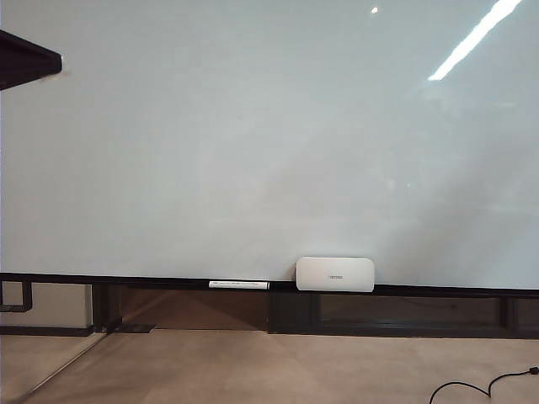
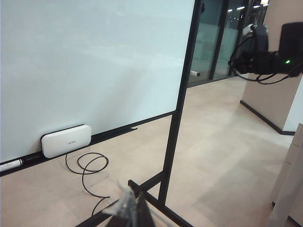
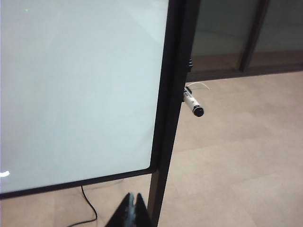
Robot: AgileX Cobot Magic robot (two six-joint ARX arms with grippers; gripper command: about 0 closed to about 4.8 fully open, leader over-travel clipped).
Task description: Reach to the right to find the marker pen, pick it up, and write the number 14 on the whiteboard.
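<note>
Approaching the large glossy whiteboard point(image 3: 80, 90), I see my right gripper point(image 3: 132, 208) shut and empty; left gripper point(image 2: 134, 208) likewise. The white-banded, dark-tipped marker pen point(image 3: 193, 105) protrudes beyond the board's black post; closed jaws would knock it away.

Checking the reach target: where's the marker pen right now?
In the right wrist view the marker pen sticks out from the dark right-hand post of the whiteboard, clipped beside the frame, above the floor. The exterior view doesn't show it.
</note>
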